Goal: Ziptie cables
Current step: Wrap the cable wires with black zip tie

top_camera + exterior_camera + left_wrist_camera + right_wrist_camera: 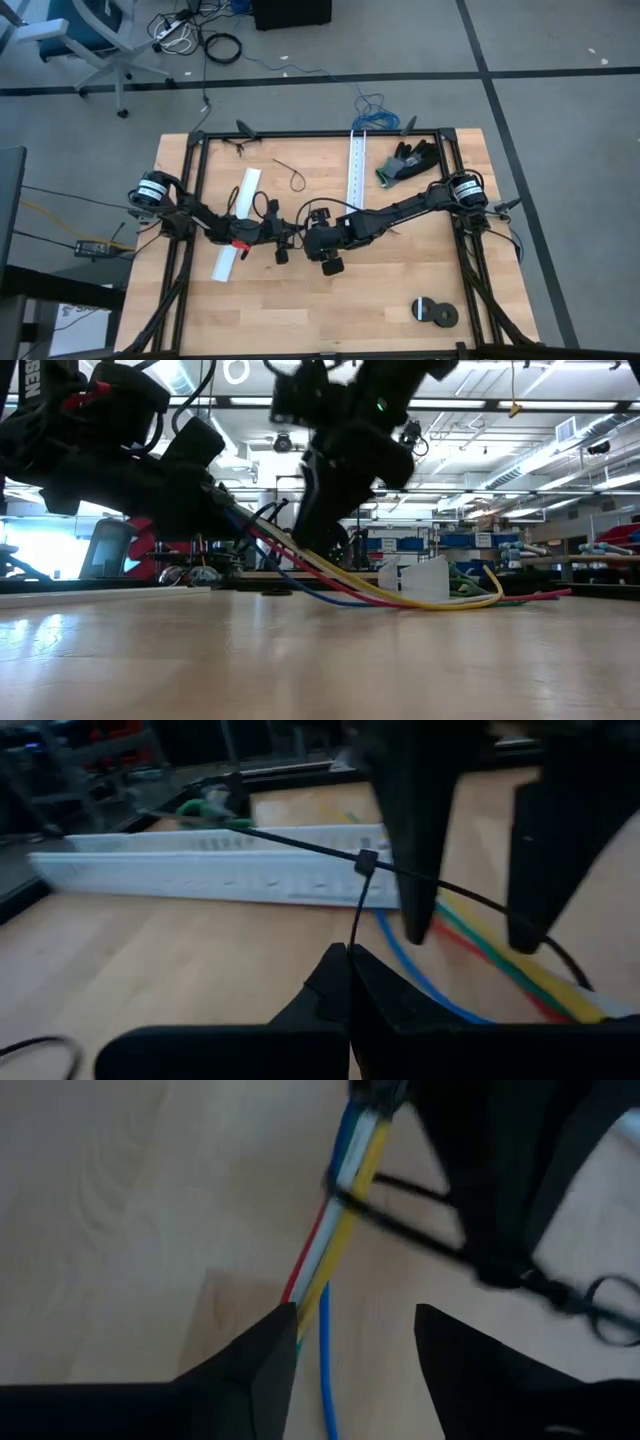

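Risk: left gripper (350, 955) pinches ziptie (362, 905) tail; right gripper (355, 1330) stands wide above cables (335, 1230), so loop, apparently slack, may slide along the bundle.

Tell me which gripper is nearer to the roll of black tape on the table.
Right. The right gripper sits mid-table, up and to the left of the black tape roll in the high view. The left gripper lies farther left, beyond the right one.

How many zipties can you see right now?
2. One ziptie crosses the cables, tail pinched in the left gripper; a loose ziptie lies on the table behind the arms. Others may be hidden.
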`<move>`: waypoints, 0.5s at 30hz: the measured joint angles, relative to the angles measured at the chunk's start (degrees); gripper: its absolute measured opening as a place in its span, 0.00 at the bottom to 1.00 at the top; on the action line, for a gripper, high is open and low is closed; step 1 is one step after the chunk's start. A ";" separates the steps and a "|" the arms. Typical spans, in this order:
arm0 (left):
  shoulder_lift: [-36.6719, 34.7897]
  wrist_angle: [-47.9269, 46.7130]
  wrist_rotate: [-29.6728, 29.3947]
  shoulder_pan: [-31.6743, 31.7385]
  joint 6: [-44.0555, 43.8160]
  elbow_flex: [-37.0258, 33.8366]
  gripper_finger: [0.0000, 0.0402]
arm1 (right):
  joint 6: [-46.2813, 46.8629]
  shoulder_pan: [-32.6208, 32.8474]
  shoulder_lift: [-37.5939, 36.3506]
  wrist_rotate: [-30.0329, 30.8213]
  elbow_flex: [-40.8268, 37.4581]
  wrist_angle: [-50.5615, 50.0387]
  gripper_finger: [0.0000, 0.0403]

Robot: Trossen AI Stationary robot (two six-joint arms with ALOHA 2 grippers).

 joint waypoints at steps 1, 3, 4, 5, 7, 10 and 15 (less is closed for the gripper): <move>0.00 -0.65 -0.62 0.00 0.00 0.00 0.00 | 0.42 -0.02 0.00 -0.14 -1.00 -0.33 0.48; 0.00 -2.21 -1.59 0.00 0.02 0.00 0.00 | 1.78 0.00 0.04 -0.39 -2.55 -1.09 0.49; 0.00 -2.92 -1.97 -0.02 0.04 0.00 0.00 | 2.35 0.00 0.04 -0.39 -2.97 -0.86 0.49; 0.00 -3.67 -2.38 -0.02 0.02 0.00 0.00 | 2.82 0.01 0.03 -0.39 -3.29 -0.54 0.49; 0.71 -4.04 -2.82 0.00 0.12 0.01 0.00 | 4.11 0.04 0.02 -0.38 -3.70 -0.64 0.49; 2.48 -3.33 -2.80 -0.29 2.24 0.00 0.00 | 7.55 0.00 0.02 -0.30 -3.76 0.19 0.47; 7.16 2.76 -5.18 -1.93 6.24 0.00 0.00 | 9.17 -0.02 0.01 -0.34 -3.93 1.08 0.41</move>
